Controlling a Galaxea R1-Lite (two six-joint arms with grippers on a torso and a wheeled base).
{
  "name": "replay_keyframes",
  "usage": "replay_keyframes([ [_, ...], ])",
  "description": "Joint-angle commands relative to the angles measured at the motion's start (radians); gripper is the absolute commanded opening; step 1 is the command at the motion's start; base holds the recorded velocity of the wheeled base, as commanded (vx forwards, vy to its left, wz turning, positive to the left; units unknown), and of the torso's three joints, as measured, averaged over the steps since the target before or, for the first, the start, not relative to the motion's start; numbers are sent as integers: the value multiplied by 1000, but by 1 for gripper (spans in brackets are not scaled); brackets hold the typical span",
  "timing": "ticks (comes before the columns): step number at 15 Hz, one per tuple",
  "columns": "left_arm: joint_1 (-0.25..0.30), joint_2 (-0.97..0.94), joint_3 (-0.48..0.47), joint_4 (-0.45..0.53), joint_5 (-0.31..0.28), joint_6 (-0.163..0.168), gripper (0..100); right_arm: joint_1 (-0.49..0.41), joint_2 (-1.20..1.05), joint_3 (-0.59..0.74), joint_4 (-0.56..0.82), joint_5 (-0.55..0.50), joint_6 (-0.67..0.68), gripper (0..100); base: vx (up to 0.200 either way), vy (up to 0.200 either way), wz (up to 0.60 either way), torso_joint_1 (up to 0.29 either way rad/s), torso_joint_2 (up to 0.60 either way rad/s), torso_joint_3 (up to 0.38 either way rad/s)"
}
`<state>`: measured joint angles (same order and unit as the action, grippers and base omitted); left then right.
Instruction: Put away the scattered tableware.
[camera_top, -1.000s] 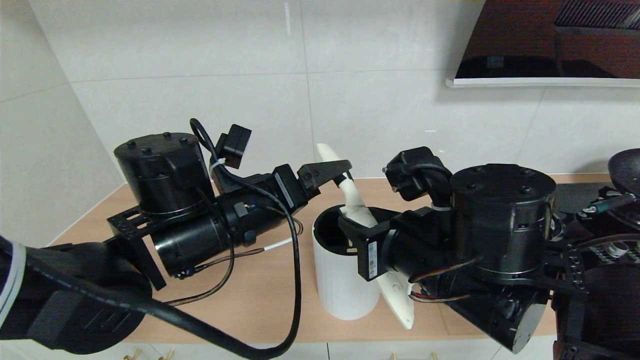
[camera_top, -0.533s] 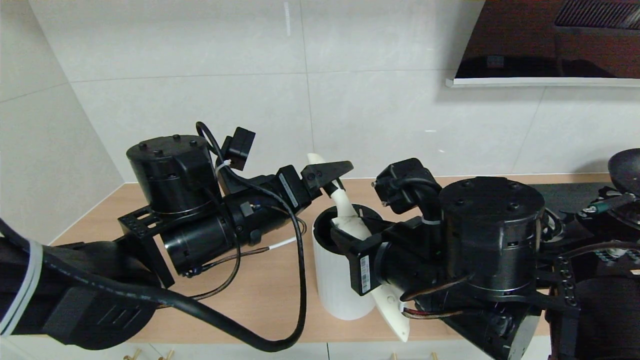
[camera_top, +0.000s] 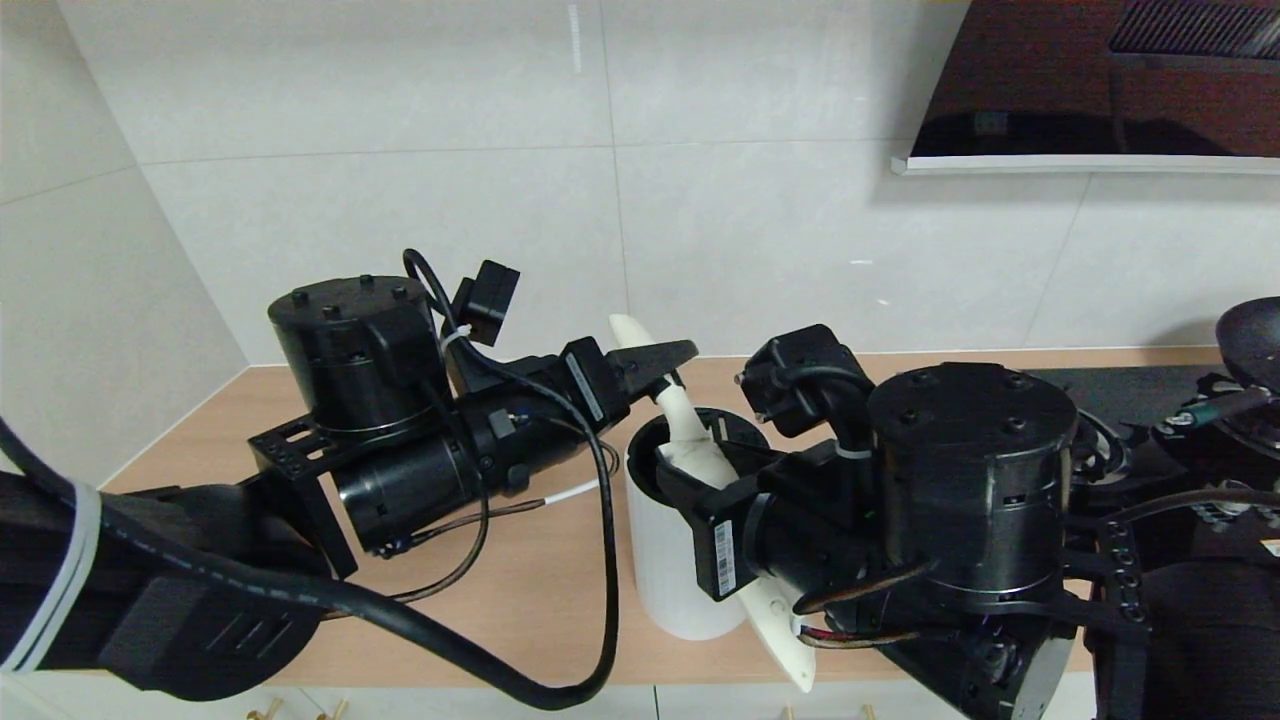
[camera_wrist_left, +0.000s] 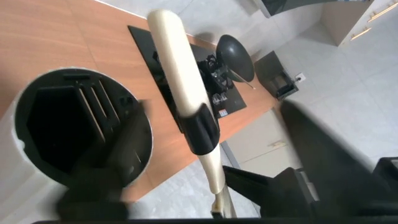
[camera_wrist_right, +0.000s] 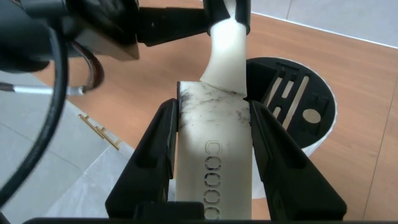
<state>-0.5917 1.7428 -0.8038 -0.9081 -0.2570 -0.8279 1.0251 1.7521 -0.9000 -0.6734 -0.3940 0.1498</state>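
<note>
Over the white utensil holder (camera_top: 668, 585), the left gripper (camera_top: 668, 375) was closing on a white spatula's (camera_top: 684, 422) handle, and the right gripper (camera_wrist_right: 214, 107) was clamped on its blade.

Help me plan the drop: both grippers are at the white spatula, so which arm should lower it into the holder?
Probably left: the left gripper is closing on the spatula's handle above the holder; the right gripper clamps the blade.

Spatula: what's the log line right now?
left gripper: closing on slotted spatula handle | right gripper: shut on blade | utensil holder: upright
</note>
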Motion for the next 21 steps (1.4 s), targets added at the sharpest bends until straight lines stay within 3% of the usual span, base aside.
replay_keyframes([
  [1, -2, 3, 2, 0, -4, 1, 0, 1, 0, 0, -2, 0, 1, 0, 0, 0, 0, 0, 0, 0],
  [11, -3, -5, 0, -2, 1, 0, 0, -2, 3, 1, -31, -2, 4, 0, 0, 0, 0, 0, 0, 0],
  [12, -3, -5, 0, -2, 1, 0, 0, -2, 4, 1, -31, -2, 5, 100, 0, 0, 0, 0, 0, 0],
  [16, -3, -62, 2, -29, 2, 0, 0, -5, -2, 3, -52, -2, 7, 100, 0, 0, 0, 0, 0, 0],
  [21, 21, -235, 0, -26, -2, 19, 0, -106, -177, 33, -52, 7, -33, 100, 0, 0, 0, 0, 0, 0],
])
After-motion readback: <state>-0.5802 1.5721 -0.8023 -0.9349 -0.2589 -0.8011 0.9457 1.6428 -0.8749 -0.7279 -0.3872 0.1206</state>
